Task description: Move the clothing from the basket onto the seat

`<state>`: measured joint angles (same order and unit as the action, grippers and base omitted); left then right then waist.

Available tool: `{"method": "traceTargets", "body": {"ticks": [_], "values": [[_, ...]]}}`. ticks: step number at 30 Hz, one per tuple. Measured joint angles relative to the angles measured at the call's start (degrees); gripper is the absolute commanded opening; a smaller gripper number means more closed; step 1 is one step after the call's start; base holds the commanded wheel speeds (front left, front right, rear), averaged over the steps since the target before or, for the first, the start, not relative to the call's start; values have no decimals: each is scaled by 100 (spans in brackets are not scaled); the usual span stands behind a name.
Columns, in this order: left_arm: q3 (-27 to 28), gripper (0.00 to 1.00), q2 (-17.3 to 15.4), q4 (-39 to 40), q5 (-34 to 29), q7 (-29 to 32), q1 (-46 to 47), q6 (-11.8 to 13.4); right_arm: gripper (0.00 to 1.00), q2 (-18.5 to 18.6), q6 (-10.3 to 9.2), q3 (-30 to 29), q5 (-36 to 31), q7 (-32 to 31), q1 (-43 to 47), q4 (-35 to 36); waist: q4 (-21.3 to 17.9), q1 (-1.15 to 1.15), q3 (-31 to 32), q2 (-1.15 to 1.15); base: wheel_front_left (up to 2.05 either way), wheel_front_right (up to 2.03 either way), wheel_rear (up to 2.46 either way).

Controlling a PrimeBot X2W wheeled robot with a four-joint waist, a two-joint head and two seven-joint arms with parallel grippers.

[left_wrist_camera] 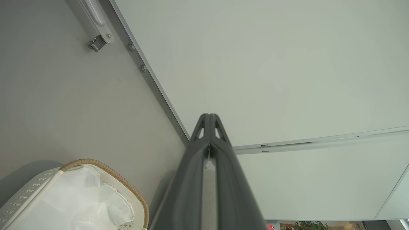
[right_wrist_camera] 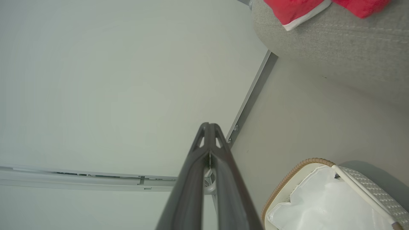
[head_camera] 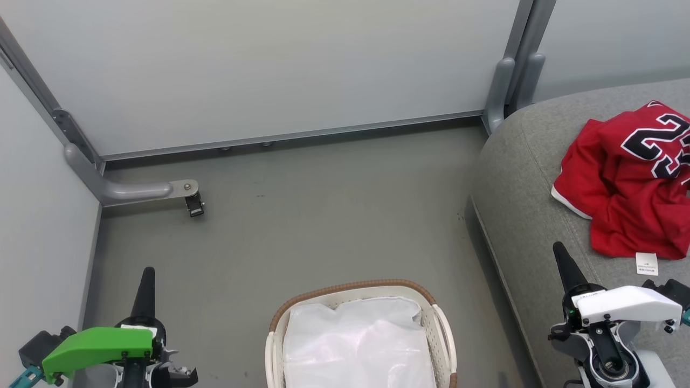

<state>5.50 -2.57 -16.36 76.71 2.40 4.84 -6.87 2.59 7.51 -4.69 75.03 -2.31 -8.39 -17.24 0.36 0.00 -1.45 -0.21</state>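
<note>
Counted from the head view: one basket (head_camera: 353,286), one seat (head_camera: 517,178), one heap of red clothing (head_camera: 625,199) and two pincers. How many garments make up the heap cannot be told. A jersey with a black, white-edged "23" shows on top, and a white-hemmed fold sticks out at its 8 o'clock side. One white label (head_camera: 646,263) lies at the heap's lower edge.

The basket stands on the grey floor (head_camera: 323,215) at 6 o'clock of the head view. It is oval and white, with perforated walls and a brown woven rim. Inside it lies one crumpled white liner sheet (head_camera: 356,345), and no red cloth shows in it. The clothing lies on the seat at 2 to 3 o'clock of that view, well apart from the basket.

The left pincer (head_camera: 146,285) is at 7 o'clock and the right pincer (head_camera: 563,264) at 4 o'clock. Both are closed, with the fingers pressed together and nothing between them. Both point toward 12 o'clock.

From the right pincer the heap lies at about 1 o'clock — near, but not touching. From the left pincer it lies far across at 2 o'clock, with the basket in between.

In the left wrist view the basket rim (left_wrist_camera: 105,169) sits at 8 o'clock of the closed fingers. In the right wrist view it sits at 4 o'clock, and the red cloth (right_wrist_camera: 294,9) on the grey seat is at 1 o'clock.
</note>
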Motion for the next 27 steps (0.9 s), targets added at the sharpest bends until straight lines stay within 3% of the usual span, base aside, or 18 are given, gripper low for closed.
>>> {"method": "traceTargets", "body": {"ticks": [27], "values": [[73,0,-7,145,1114,308,88,-25,0,8,-1,-140,1240,-322,102,210,-25,0,97,0,0,0,0]]}}
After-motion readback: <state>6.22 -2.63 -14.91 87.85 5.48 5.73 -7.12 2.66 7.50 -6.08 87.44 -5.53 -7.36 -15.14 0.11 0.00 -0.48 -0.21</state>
